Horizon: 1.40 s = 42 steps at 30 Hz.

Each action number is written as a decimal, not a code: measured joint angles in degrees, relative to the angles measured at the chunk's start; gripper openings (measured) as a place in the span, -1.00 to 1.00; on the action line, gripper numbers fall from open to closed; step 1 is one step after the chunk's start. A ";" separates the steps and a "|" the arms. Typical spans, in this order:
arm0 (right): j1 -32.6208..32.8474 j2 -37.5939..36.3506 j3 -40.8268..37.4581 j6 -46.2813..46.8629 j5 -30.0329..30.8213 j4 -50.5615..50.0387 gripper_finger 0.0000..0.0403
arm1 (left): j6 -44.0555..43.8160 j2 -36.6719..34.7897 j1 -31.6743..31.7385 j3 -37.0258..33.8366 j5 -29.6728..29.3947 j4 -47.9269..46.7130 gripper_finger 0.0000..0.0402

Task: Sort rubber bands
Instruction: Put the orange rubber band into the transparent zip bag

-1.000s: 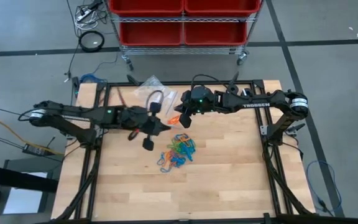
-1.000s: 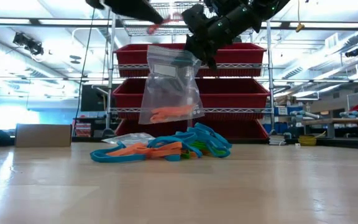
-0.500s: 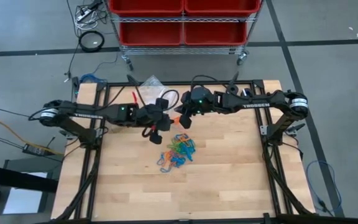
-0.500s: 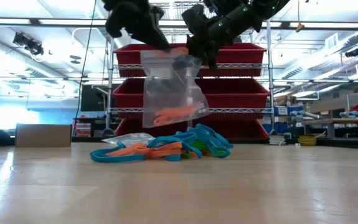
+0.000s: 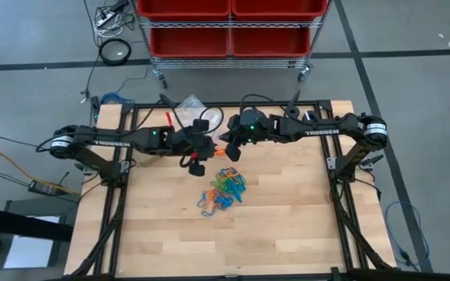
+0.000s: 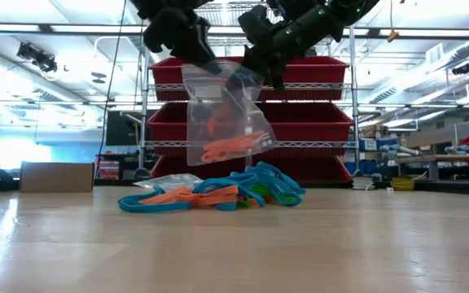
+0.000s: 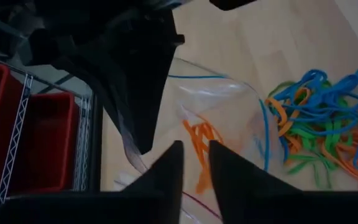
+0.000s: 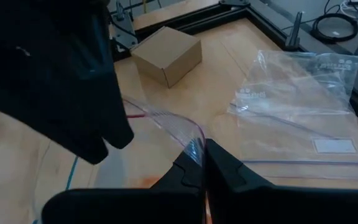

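Hanging above the far middle of the pale wooden table (image 5: 287, 218), a clear plastic zip bag (image 6: 226, 114) dangles with a few orange rubber bands (image 6: 233, 146) lying in its bottom. The right gripper (image 8: 199, 163) has its dark fingers pressed together on the bag's rim, pinching the thin plastic at one upper corner. Just beside it on the left, the left gripper (image 7: 194, 163) sits right at the bag's mouth with its two dark fingers slightly parted (a narrow gap shows between the tips), though whether they touch the plastic is hard to make out from here. Below and a little nearer, the loose heap of blue, green and orange rubber bands (image 5: 223, 190) rests on the table, apart from the bag. Over at the far edge lie more flat clear plastic bags (image 8: 300, 112), and a small brown cardboard box (image 8: 166, 55) stands on the table near them. Beyond the table, a wire rack holds red plastic bins (image 5: 229, 23).
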 joint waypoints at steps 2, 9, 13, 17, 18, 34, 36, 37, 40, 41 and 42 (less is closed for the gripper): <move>0.00 0.00 0.00 0.00 0.00 -0.13 -1.00 | -0.34 -0.03 -0.04 0.00 0.08 0.90 -0.33; -0.01 0.00 0.00 -0.29 -0.02 -0.32 -1.00 | -1.49 -2.92 -2.24 1.28 5.30 1.12 0.02; -0.07 0.00 0.00 -0.44 -0.09 -0.88 -1.00 | -1.15 -6.62 -5.10 2.79 5.13 -5.71 0.01; -0.07 0.00 0.00 -0.68 -0.13 -0.80 -1.00 | -5.28 -11.57 -7.75 4.04 2.11 -14.59 -0.05; -0.07 0.00 0.00 -0.69 -0.13 -0.82 -1.00 | -7.39 -12.99 -8.30 3.59 2.41 -15.59 -0.06; -0.11 0.00 0.00 -0.79 -0.66 -0.30 -1.00 | -22.55 -10.74 -13.46 -36.24 17.15 27.86 -0.15; -0.11 0.00 0.00 -0.79 -0.71 -0.23 -1.00 | -22.51 -7.76 -11.69 -38.53 17.09 32.10 -0.15; -0.16 0.00 0.00 -0.80 -0.71 0.00 -1.00 | -22.33 -5.91 -10.84 -38.99 17.26 33.71 -0.15; -0.26 0.00 0.00 -0.90 -0.70 0.28 -1.00 | -21.90 -0.59 -8.94 -39.01 18.97 39.57 -0.15; -0.26 0.00 0.00 -0.92 -0.72 0.56 -1.00 | -21.81 1.23 -8.44 -38.91 19.85 41.77 -0.15; -0.26 0.00 0.00 -0.94 -0.72 0.55 -1.00 | -21.55 2.87 -8.06 -38.52 20.88 43.61 -0.15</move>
